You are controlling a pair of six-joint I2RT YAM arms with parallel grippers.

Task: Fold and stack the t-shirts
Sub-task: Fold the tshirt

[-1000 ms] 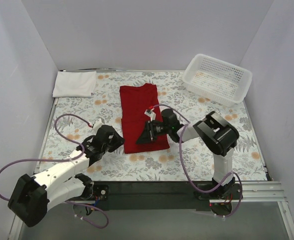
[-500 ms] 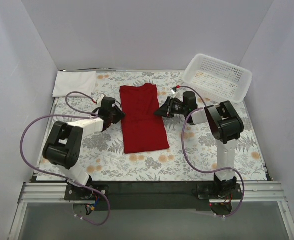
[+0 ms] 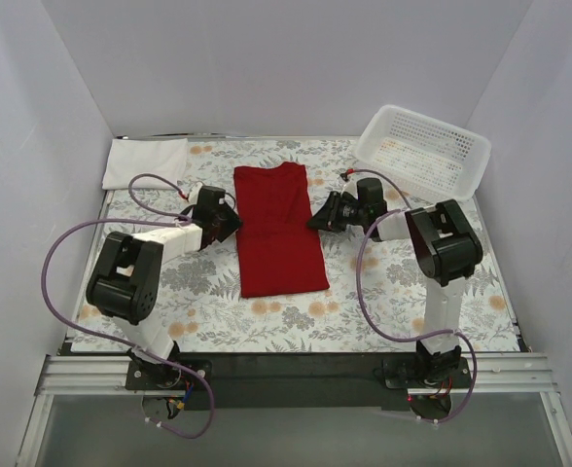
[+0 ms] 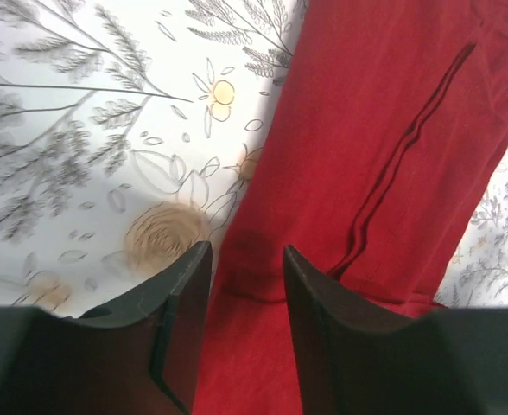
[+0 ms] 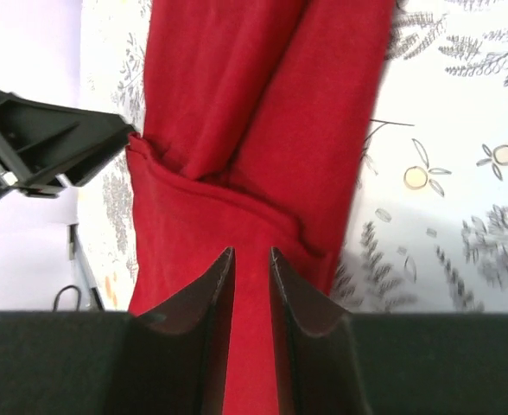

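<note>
- Deep red, short-sleeved cloth t-shirt [image 3: 278,233]: flat in the middle of the floral-print table cover [image 3: 364,292], already narrowed to a long strip, collar end toward the far wall.
- Versus a second ago: left gripper [image 3: 230,222] up from the near-left of the table to the strip's left edge. Right gripper [image 3: 317,216] off the lower cloth and out to the right edge. Versus half a second ago: hardly any shift, just a nudge outward.
- Judged meaning: lengthwise folds done, both side edges being taken for the crosswise fold.
- Left wrist view: left gripper [image 4: 246,251] moderately spread, the red edge running up between the fingers [image 4: 180,294]. Nothing visibly pinched.
- Right wrist view: right gripper [image 5: 251,255] drawn to a narrow slit with red cloth showing through it, and a rumpled ridge across the strip just ahead. Cannot tell whether any cloth is nipped.
- Plain white folded rectangular t-shirt [image 3: 145,161]: far-left corner, well apart; probably where the stack goes.
- White plastic mesh basket [image 3: 403,178]: far right, apart from both arms.
</note>
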